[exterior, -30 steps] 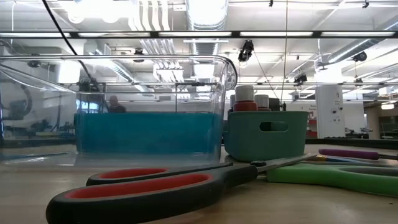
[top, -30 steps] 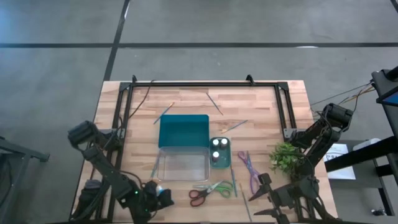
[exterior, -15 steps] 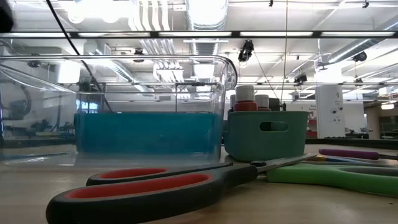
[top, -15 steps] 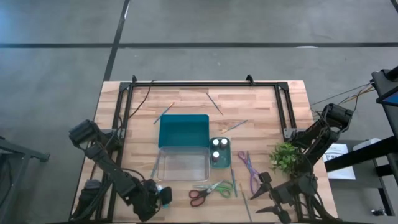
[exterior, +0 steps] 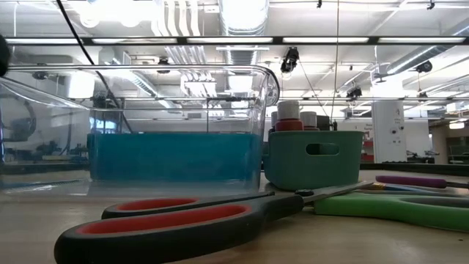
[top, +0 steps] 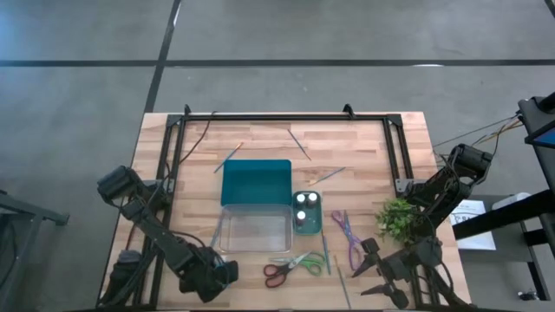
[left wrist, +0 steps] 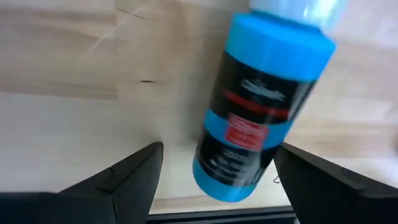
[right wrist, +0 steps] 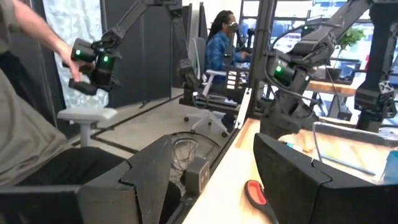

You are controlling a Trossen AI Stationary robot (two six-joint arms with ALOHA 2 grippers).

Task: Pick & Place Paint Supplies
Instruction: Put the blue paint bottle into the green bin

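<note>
Here the left gripper (top: 227, 274) sits at the lower left of the high view, fingers apart around a blue bottle (left wrist: 261, 106) lying on the table (top: 364, 143), not clamped. The right gripper (top: 373, 279) waits at the lower right, fingers spread. Three bottles (top: 302, 208) stand in the teal cup (top: 316, 227); scissors (top: 293, 266) lie below it.

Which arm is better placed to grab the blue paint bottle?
Left. Its open claw already straddles the blue paint bottle near the table's front-left edge; the right claw sits open at front right.
</note>
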